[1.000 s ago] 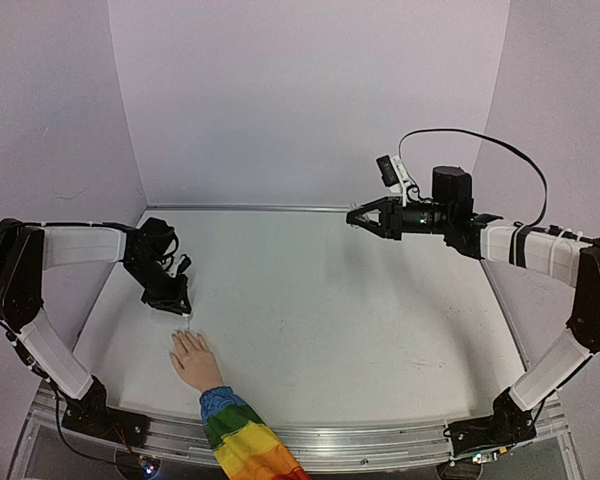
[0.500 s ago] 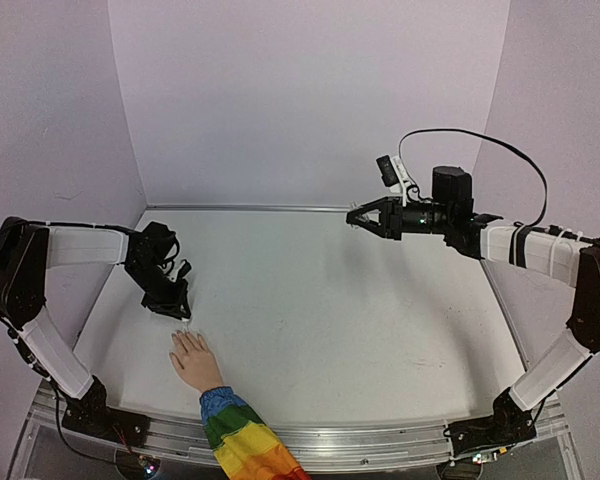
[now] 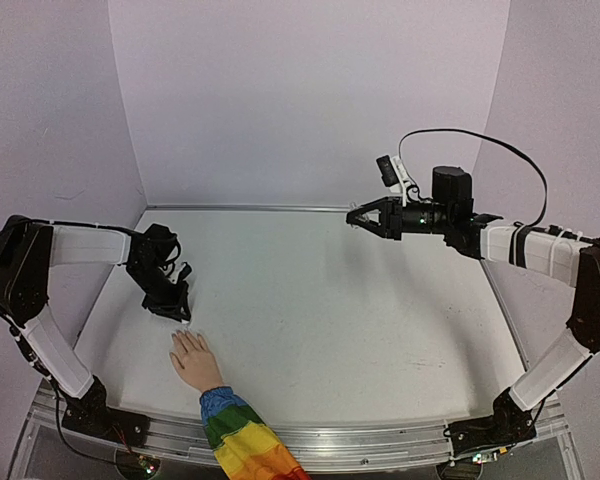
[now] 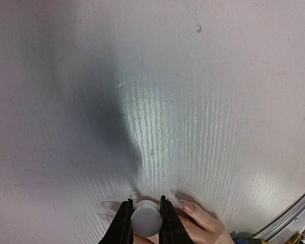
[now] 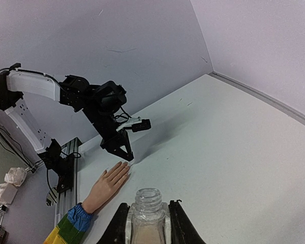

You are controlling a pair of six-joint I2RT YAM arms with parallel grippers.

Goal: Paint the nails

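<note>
Left jaws clamped on a small round white cap [image 4: 146, 219], one finger on each side, the cap seen end-on in the wrist view. Whatever hangs under it (a brush, presumably) is hidden. Right jaws clamped on the clear bottle [image 5: 149, 216], neck open, held high over the far right of the worktop [image 3: 330, 300], well apart from the hand.

Change over the last second: small. Left arm [image 3: 85, 245] has crept a touch toward the near edge, its tip easing closer to the fingertips of the mannequin hand [image 3: 193, 360]. Right arm [image 3: 540, 250] has not moved. Hand and rainbow sleeve [image 3: 238, 435] lie as they did, palm down, fingers pointing away from the arm bases.

Reading: looks like fine positioning, or a slow stroke along a fingertip, not a reach. Bottle seems parked as the reservoir until a refill is wanted.

The nails [image 4: 187, 206]: at the far ends of the fingers, under and just beside the left jaws.
- Left wrist view shows one pinkish nail just to the picture's right of the jaws.
- A pale fingertip sits just to their left.
- Anything between is covered by cap and jaws.

Cannot tell whether a brush touches a nail, nor which nails carry paint.
</note>
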